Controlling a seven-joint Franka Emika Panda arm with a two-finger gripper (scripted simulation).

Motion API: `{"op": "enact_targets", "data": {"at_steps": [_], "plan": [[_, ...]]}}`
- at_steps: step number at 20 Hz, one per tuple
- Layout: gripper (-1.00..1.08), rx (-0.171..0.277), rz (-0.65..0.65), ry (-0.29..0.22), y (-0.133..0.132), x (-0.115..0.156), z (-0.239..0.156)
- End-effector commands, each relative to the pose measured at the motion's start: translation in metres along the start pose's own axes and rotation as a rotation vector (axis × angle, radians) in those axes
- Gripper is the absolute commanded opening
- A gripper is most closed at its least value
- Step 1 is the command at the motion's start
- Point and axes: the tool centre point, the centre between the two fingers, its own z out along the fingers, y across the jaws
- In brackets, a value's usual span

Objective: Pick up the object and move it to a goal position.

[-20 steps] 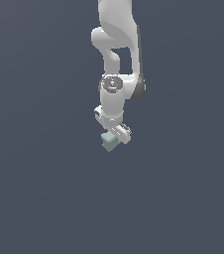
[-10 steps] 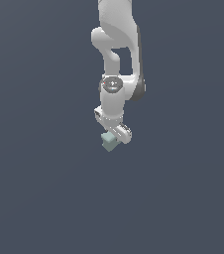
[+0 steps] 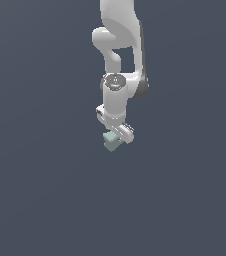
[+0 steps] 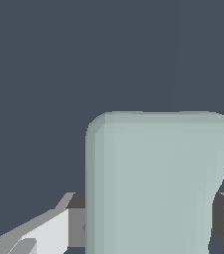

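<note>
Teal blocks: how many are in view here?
1. The teal block sits at the gripper, filling the space between its fingers in the wrist view. None visible elsewhere.

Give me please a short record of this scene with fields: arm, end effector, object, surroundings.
arm: one white arm, reaching down from the top of the exterior view
end effector: shut on the object, a finger at each side
object: pale teal-green block with rounded edges, held between the fingers
surroundings: plain dark grey-blue surface; no goal marker visible

Glossy white rounded arm (image 3: 116,95), dark joint seams, grey wrist cap
</note>
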Motion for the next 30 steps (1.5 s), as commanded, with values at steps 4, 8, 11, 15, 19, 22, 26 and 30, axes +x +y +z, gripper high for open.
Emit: {"op": "enact_targets", "data": {"at_steps": [4,8,11,15,19,22,26,30], "plan": [[-1.0,0.001,0.0,0.001,-0.009,-0.008,-0.03],[-1.0,0.0,0.0,0.002,-0.019,-0.016,-0.062],[-1.0,0.0,0.0,0.002,-0.028,-0.023,-0.091],[-1.0,-0.001,0.001,0.002,-0.041,-0.034,-0.134],[-1.0,-0.001,0.001,0.002,-0.055,-0.045,-0.176],[-1.0,-0.001,0.001,0.002,-0.065,-0.052,-0.207],[-1.0,-0.001,0.001,0.002,-0.078,-0.061,-0.244],[-1.0,-0.001,0.001,0.001,-0.089,-0.068,-0.273]]}}
